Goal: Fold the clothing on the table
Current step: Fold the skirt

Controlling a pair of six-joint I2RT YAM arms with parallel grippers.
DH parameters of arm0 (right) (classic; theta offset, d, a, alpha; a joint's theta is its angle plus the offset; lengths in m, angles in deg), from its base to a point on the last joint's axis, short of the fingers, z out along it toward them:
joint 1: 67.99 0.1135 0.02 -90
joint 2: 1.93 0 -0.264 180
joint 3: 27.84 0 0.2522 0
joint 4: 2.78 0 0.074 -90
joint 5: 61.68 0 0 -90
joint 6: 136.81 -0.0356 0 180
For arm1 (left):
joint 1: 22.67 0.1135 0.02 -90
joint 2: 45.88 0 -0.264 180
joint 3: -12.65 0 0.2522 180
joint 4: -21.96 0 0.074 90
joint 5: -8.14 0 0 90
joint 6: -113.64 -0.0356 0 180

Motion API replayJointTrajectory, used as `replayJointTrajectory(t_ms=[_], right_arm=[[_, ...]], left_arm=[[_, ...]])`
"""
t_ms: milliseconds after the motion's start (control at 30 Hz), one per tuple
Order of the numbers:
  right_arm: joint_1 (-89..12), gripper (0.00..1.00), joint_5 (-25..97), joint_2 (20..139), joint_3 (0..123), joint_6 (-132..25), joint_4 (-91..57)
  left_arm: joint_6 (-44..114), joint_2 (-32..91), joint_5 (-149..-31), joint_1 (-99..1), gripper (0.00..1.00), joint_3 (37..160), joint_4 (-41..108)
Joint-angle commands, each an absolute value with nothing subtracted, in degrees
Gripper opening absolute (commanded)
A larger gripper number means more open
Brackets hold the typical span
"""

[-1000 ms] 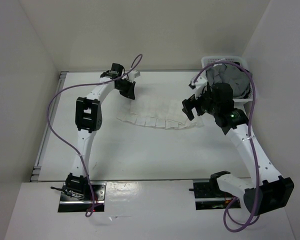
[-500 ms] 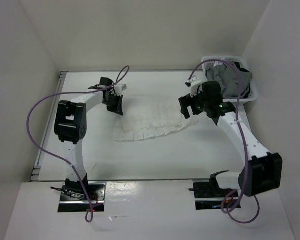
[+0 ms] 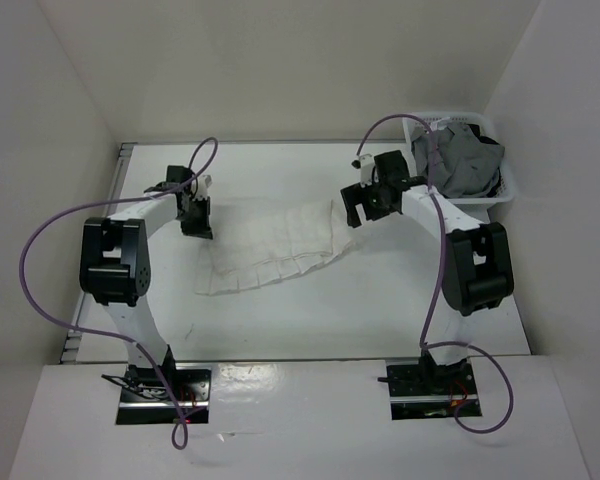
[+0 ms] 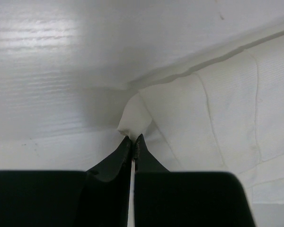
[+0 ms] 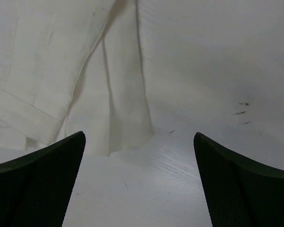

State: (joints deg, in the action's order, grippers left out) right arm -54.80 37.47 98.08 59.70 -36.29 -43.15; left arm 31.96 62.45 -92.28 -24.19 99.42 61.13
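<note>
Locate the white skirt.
Top view: the skirt lies centred on the table, its left corner pinched by the left gripper, its right edge below the open right gripper.

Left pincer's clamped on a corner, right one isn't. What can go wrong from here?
1. Left pincer pinches only the very tip of the skirt corner; a lift may pull it free.
2. Right pincer is open over the other corner, which lies flat on the table and off-centre; closing may catch little fabric.
</note>
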Motion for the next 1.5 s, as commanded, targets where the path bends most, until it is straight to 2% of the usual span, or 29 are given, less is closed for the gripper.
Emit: replayJointTrajectory(t_ms=[0, 333, 567, 833, 933, 1067, 1167, 1367, 1467], right_arm=[[-54.63, 0.99, 43.78, 100.98, 63.88, -38.28, -41.76], [-53.31, 0.99, 58.11, 112.15, 68.80, -46.01, -42.29], [-51.37, 0.99, 58.20, 114.96, 70.47, -46.72, -41.77], [-44.71, 0.99, 58.82, 118.56, 71.00, -47.87, -40.71], [-43.12, 0.94, 58.03, 119.10, 71.00, -47.87, -40.71], [-43.11, 0.69, 55.67, 119.71, 71.00, -47.87, -40.71], [-43.72, 0.70, 55.13, 119.10, 70.47, -46.73, -40.71], [-47.50, 0.84, 55.13, 116.20, 69.86, -45.59, -41.24], [-49.35, 0.84, 55.66, 114.88, 68.81, -45.06, -41.85]], left_arm=[[34.63, 59.77, -91.00, -23.03, 0.00, 96.99, 60.85], [35.86, 62.22, -94.52, -17.75, 0.00, 95.32, 59.71], [36.39, 63.45, -95.66, -16.69, 0.00, 95.32, 59.18], [36.39, 63.98, -96.98, -16.69, 0.00, 95.84, 59.18], [36.39, 63.46, -96.98, -16.69, 0.00, 95.84, 59.18], [35.86, 63.45, -97.60, -16.69, 0.00, 95.84, 59.18], [35.86, 63.45, -98.12, -16.69, 0.00, 95.84, 59.18], [35.33, 63.45, -98.65, -16.69, 0.00, 95.84, 59.18], [35.33, 63.45, -99.17, -16.69, 0.00, 95.84, 59.18]])
